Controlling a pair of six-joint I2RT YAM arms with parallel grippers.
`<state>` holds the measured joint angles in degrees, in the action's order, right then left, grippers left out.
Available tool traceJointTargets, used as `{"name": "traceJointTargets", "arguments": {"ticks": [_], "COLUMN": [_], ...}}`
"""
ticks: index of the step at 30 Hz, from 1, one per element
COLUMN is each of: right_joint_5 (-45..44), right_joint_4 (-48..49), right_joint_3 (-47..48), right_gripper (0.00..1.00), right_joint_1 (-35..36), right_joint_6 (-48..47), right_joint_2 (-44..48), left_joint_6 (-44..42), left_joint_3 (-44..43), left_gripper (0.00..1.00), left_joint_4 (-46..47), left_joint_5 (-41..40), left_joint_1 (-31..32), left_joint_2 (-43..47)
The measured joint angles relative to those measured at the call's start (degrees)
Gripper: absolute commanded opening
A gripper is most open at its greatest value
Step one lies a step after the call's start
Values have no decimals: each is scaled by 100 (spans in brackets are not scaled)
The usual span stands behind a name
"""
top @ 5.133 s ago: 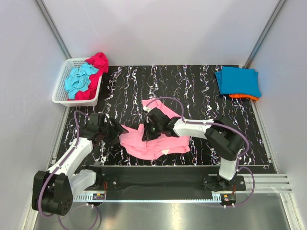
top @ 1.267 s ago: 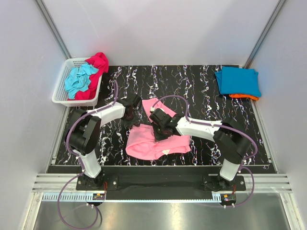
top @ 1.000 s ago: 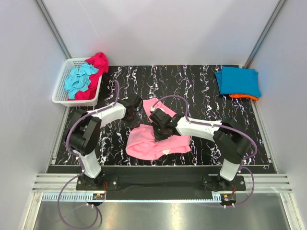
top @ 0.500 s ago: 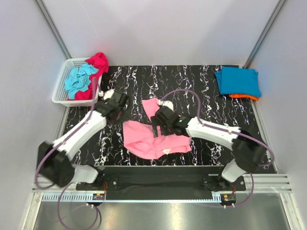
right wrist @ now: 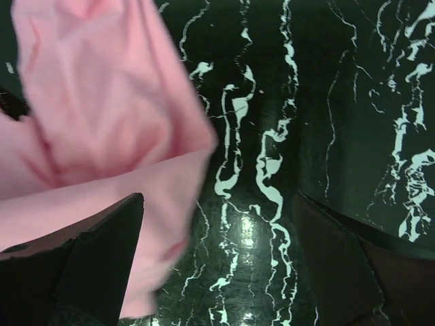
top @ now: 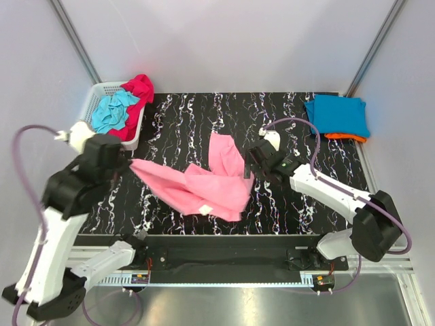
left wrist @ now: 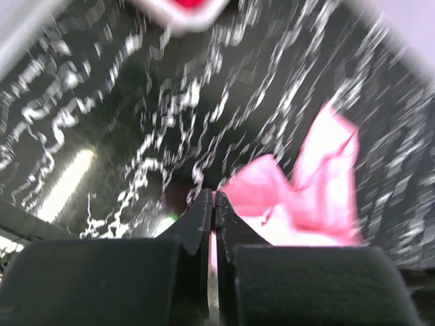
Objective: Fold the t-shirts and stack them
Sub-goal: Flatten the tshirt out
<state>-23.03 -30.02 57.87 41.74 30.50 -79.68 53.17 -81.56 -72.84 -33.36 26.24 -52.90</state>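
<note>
The light pink t-shirt (top: 204, 190) hangs stretched in a band from its left corner down to the black marbled table (top: 299, 197), with one flap pointing away at the back. My left gripper (top: 126, 164) is raised at the left and shut on that corner; in the left wrist view, pink cloth (left wrist: 306, 197) sits between the closed jaws of the left gripper (left wrist: 215, 204). My right gripper (top: 250, 167) is open just right of the shirt and holds nothing. In the right wrist view the right gripper (right wrist: 217, 272) has wide-apart fingers (right wrist: 88, 265), and the shirt's edge (right wrist: 102, 115) lies beside the left one.
A white slatted basket (top: 87, 133) at the back left holds a teal tee (top: 112, 112) and a red tee (top: 139, 88). At the back right, a folded blue tee (top: 336, 114) lies on an orange one (top: 346, 137).
My right gripper opened, let go of the pink shirt and drew back to the right. My left arm rose and swung left with the shirt's corner, pulling the shirt out long.
</note>
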Motion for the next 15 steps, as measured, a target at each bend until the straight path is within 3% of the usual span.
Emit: {"name": "traceJointTargets", "arguments": {"ticks": [7,15], "right_joint_5": [437,2704], "right_joint_4": [-7,1211], "right_joint_3": [-90,-264], "right_gripper": [86,66], "right_joint_1": [-129,-122], "right_joint_6": [-2,118], "right_joint_2": [-229,-933], "left_joint_6": [208,234], "left_joint_3": [-1314,-1088], "left_gripper": [0,0], "left_joint_4": [-291,-522], "left_joint_5": [-892,-916], "left_joint_1": [-7,-28], "left_joint_2": [835,1043]}}
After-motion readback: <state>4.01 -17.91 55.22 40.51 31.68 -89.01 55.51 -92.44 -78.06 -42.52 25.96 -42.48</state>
